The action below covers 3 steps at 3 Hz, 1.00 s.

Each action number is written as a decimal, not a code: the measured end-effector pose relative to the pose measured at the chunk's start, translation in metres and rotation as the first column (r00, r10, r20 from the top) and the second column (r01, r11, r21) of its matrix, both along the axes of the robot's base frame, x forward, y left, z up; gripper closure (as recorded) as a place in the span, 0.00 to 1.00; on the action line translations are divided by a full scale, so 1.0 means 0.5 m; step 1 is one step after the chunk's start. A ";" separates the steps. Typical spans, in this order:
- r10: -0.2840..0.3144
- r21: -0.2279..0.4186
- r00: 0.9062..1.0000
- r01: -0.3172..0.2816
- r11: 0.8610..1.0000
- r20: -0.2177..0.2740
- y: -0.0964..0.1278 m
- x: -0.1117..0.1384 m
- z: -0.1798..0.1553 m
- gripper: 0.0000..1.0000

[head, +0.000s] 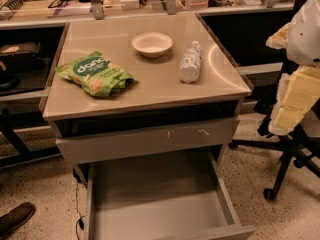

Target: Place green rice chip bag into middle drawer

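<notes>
**Bag lies across the bench at 9 o'clock from the gripper**

The green rice chip bag [95,74] is seen flat on the bench [150,96], in its left half near the front edge. Its long axis runs roughly from 9 to 3 o'clock, tipped a little downward at the right end.

The gripper [290,109] is taken to be at the lower end of the pale arm [305,39] at the frame's 3 o'clock edge, off the bench and well apart from the bag. Whether it is released or clenched cannot be told, and nothing is seen held in it.

Between the two, a white bottle [190,61] lies on its side, with a bowl [152,44] at about 11 o'clock from it.

The middle drawer [155,209] stands pulled out below the scratched drawer front [150,139], at about 5 o'clock from the bag. Nothing is seen on its floor.

It is judged that a leftward reach past the bottle is called for first. The bag would best be gripped across its short axis.
</notes>
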<state>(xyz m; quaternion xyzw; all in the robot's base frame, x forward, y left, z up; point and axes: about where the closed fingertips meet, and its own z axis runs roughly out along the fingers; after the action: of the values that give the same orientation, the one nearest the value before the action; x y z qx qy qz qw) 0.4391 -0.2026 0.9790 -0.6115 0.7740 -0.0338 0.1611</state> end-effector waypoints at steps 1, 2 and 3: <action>0.062 0.003 0.998 -0.062 0.998 0.003 0.074 0.018 0.006 0.00; 0.147 -0.002 0.989 -0.147 0.989 0.019 0.176 0.042 0.014 0.00; 0.147 -0.002 0.989 -0.147 0.989 0.019 0.177 0.043 0.014 0.00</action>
<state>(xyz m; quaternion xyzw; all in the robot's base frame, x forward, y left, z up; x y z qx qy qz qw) 0.4604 -0.1143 0.9861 -0.6666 0.7251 -0.0277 0.1705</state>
